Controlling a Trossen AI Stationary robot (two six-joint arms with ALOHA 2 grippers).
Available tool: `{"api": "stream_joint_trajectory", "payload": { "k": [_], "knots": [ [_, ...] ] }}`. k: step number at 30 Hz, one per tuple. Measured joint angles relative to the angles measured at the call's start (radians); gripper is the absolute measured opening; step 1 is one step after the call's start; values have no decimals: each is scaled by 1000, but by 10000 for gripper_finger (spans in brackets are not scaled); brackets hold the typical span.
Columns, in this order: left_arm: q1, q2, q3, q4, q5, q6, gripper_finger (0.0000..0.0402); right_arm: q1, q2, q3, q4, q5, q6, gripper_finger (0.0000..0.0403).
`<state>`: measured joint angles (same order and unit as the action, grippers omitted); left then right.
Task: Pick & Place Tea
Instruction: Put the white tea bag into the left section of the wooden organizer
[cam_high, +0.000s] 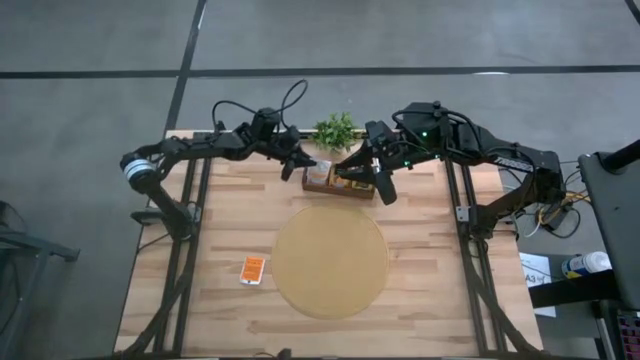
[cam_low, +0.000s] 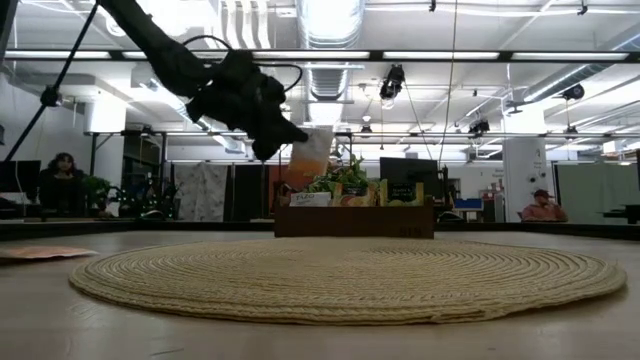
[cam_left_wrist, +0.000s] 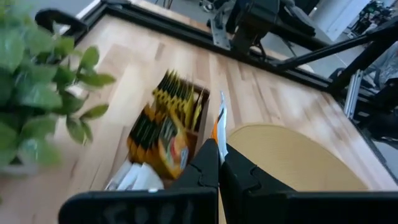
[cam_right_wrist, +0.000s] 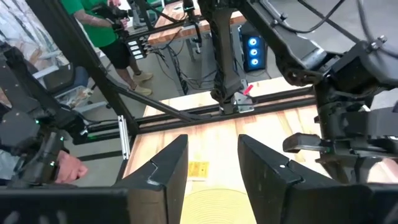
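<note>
One dark gripper hovers over the small wooden tea box (cam_high: 340, 183) at the table's far edge.

The left gripper (cam_left_wrist: 219, 149) is clamped on one thin orange-red tea packet (cam_left_wrist: 219, 121), held edge-up above the box's yellow and orange packets (cam_left_wrist: 168, 121). The right gripper (cam_right_wrist: 213, 163) stands partly parted, holding nothing, high above the table. A small green plant (cam_high: 336, 130) crowds the box's far side. The large round tan woven mat (cam_high: 330, 262) lies bare in mid-table, with another orange-red packet (cam_high: 253, 268) lying flat on bare wood beside it. Packet print is unreadable.
</note>
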<state>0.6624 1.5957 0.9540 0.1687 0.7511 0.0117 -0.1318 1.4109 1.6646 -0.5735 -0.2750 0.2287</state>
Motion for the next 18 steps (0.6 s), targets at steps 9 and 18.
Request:
{"api": "stream_joint_trajectory", "payload": {
  "k": [9,18],
  "knots": [
    [12,40,-65,70,0,14,0,1,0,0,1,20,0,134],
    [12,108,-61,195,-18,-39,0,1,0,0,1,20,4,127]
  ]
}}
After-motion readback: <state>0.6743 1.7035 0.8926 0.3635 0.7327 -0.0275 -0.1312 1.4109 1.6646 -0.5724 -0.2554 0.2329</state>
